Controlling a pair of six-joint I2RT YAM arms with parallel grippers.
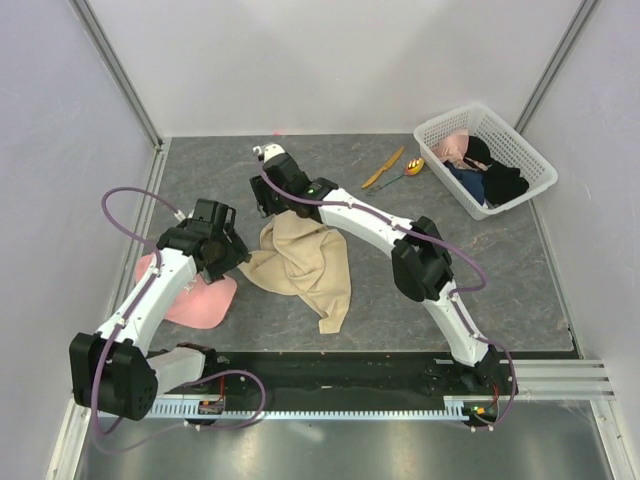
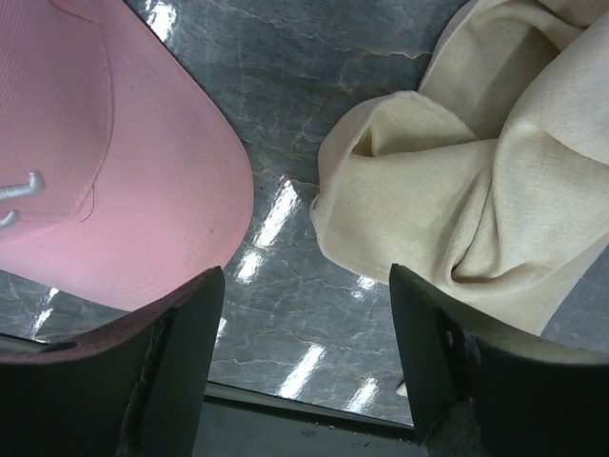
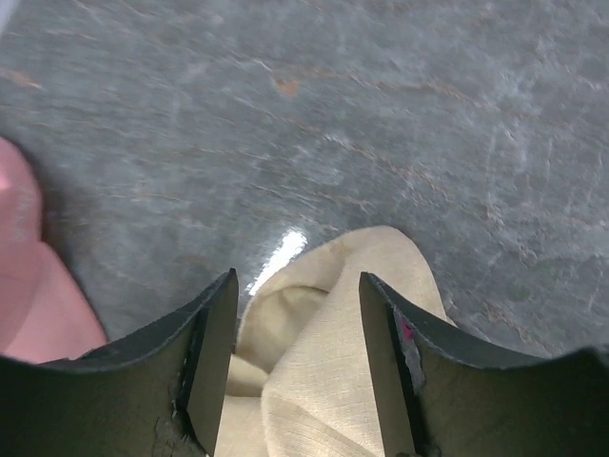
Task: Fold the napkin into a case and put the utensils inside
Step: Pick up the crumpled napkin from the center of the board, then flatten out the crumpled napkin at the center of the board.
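Observation:
The beige napkin (image 1: 305, 265) lies crumpled in the middle of the table. My right gripper (image 1: 275, 207) is over its far corner, jaws apart, and the napkin (image 3: 324, 333) lies on the table below the fingers without being pinched. My left gripper (image 1: 237, 256) hangs open at the cloth's left edge; the napkin (image 2: 476, 190) is beside its right finger and only bare table lies between the jaws. The utensils, an orange knife (image 1: 383, 168) and a spoon (image 1: 408, 170) with a yellow bowl, lie side by side at the back, left of the basket.
A pink cap (image 1: 195, 295) lies under the left arm, and it shows as the pink cap (image 2: 95, 171) by the left finger. A white basket (image 1: 520, 150) of dark and pink clothes stands at the back right. Walls close in the table's left, back and right.

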